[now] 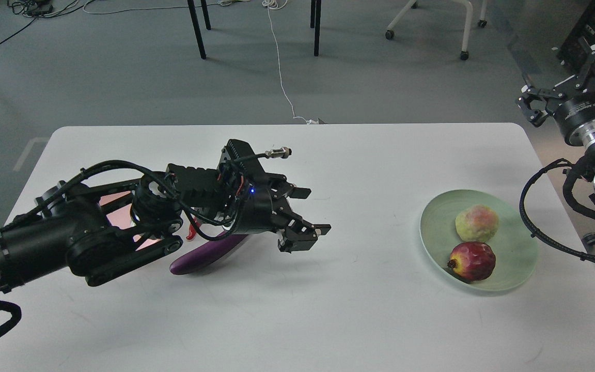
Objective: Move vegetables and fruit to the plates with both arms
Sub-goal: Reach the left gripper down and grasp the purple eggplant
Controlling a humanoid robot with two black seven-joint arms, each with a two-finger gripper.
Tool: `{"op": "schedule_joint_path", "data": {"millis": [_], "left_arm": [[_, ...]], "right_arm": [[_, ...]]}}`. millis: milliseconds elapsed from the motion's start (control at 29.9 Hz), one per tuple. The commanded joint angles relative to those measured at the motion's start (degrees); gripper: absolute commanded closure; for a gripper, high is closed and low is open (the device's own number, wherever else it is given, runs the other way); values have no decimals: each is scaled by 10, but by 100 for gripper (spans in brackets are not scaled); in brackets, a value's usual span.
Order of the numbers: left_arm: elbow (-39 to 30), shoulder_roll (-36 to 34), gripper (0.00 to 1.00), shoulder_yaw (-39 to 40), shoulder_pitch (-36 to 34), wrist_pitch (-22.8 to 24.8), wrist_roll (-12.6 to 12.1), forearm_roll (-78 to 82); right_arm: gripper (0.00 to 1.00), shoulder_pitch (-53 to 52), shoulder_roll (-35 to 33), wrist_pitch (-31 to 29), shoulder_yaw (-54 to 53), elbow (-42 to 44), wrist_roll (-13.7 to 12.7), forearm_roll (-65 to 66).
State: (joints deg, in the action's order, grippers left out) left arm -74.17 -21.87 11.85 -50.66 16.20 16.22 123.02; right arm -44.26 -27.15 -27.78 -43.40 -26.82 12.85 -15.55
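Note:
My left gripper point(310, 212) is open and empty, hovering over the table just right of the purple eggplant point(202, 256). My left arm covers the stem end of the eggplant, nearly all of the red chili pepper point(191, 235) and most of the pink plate point(116, 199). The mint green plate point(514, 232) at the right holds the pale peach point(476, 223) and the dark red pomegranate point(473, 261). My right gripper point(568, 67) is open and empty, raised past the table's far right corner, well away from the green plate.
The white table point(359, 310) ends at its back edge near the top third of the view. Chair legs point(199, 28), a white cable point(279, 62) and a wheeled chair base point(432, 20) stand on the grey floor behind.

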Motion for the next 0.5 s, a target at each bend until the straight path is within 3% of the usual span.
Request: {"op": "schedule_joint_path", "data": {"millis": [0,67,469], "left_arm": [[22,-2,18,-10,18,0,-30,20],[40,-6,20,-10,26,0,-39,20],[35,-80,24,-9,33,-25,-39,20]], "right_arm": [[1,15,0,-2,1,3,2,0],[1,21,0,-2,1,2,2,1],[1,24,15,-2,7,-1,4,1]]}}
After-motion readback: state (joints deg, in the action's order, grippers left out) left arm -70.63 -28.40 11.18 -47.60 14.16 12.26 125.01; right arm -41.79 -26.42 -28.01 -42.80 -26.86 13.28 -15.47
